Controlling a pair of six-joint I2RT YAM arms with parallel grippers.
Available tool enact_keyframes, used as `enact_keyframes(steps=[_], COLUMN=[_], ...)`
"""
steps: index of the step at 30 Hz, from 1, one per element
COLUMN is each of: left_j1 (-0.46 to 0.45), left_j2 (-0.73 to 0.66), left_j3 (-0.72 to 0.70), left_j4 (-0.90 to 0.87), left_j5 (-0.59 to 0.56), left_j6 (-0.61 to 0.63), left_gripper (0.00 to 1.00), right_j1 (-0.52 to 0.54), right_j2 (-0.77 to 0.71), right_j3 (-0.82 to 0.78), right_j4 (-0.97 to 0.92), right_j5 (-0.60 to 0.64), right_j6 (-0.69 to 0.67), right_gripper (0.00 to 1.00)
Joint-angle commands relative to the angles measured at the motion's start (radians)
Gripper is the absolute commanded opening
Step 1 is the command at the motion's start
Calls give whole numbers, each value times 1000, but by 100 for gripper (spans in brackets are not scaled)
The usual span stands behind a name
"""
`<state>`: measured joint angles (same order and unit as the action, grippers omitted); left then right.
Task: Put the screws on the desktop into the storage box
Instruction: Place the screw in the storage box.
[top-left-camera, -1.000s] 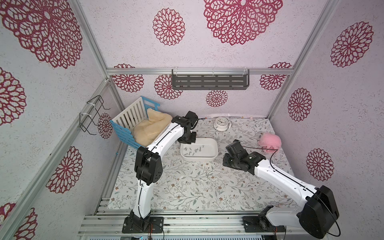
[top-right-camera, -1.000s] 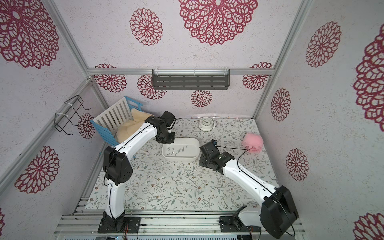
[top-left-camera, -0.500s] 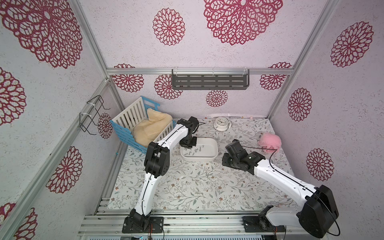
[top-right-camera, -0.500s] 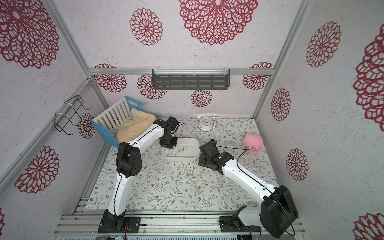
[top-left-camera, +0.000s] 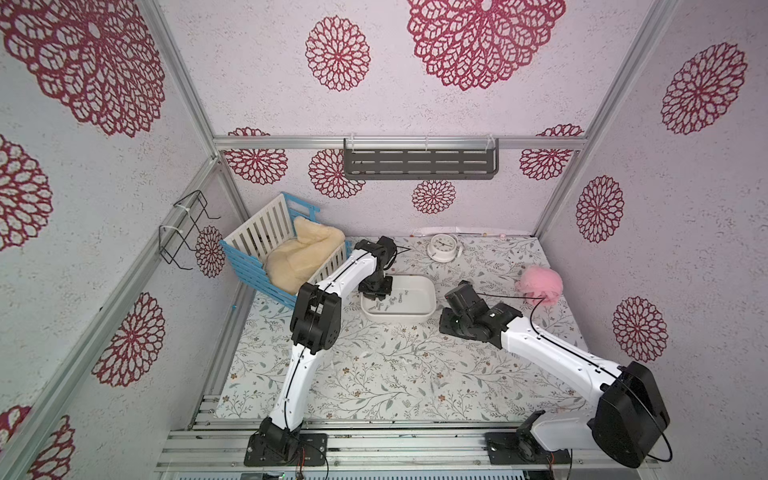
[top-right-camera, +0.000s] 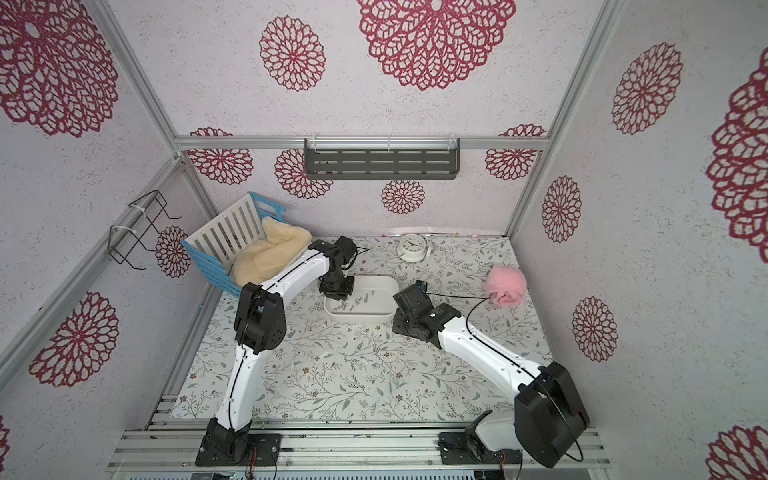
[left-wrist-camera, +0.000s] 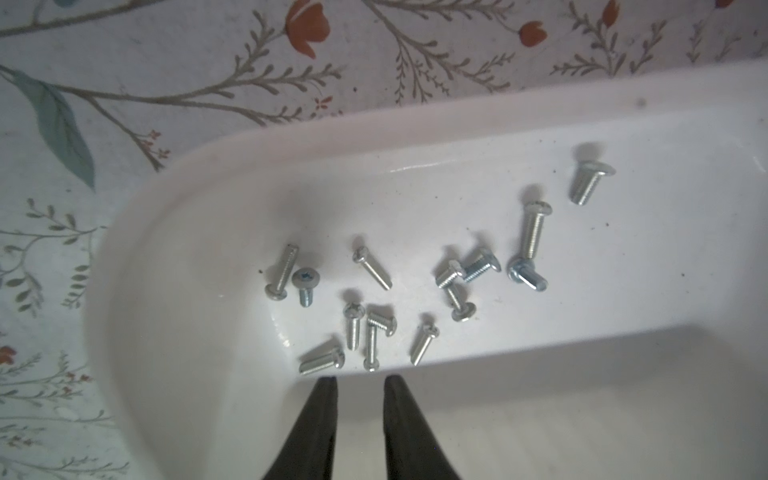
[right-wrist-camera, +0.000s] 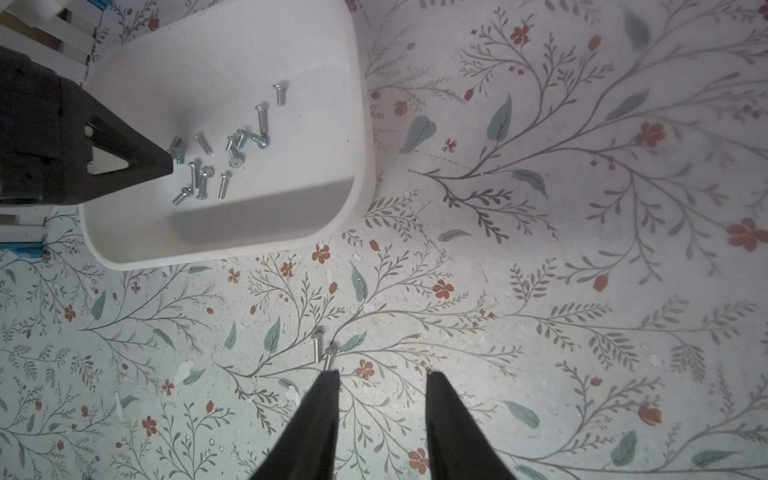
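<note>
The left tool (left-wrist-camera: 359, 378) hangs over the box (left-wrist-camera: 374, 120), at the end nearest the crate (top-left-camera: 245, 270). Its fingers stand slightly apart with nothing between them. On the box floor below lie the screws (left-wrist-camera: 372, 268), about 14 in a loose scatter. The right tool (right-wrist-camera: 382, 372) is low over the tabletop (right-wrist-camera: 540, 291) beside the box, open and empty. 2 more screws (right-wrist-camera: 318, 347) lie close together on the tabletop, just beyond one of its fingertips
</note>
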<state>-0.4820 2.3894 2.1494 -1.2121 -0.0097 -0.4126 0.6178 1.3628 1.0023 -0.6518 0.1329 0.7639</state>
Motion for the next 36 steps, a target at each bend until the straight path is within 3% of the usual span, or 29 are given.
enact_keyframes(steps=[1,8,20,28,36], left_j1=[10,14,140,246,273], left_j2=[-46,-244,-643,-730,-731], left_j3=[-8,-47,-453,-669,-720], left_j4=[-7,4,153,237,267], left_j5=[-8,-37,-18,31,63], left_j6=[5,13,5,0,4], left_gripper=[30,41,45,46,46], right_j1=[14,61,178,207,215], right_j2=[4,40,192,285,352], right_j3=[15,26,42,75,103], right_j4=[22,16,80,101,103], right_j5=[4,2,3,-16,-28], right_j6=[12,27,85,103,109], right_gripper=[39,39,39,38,37])
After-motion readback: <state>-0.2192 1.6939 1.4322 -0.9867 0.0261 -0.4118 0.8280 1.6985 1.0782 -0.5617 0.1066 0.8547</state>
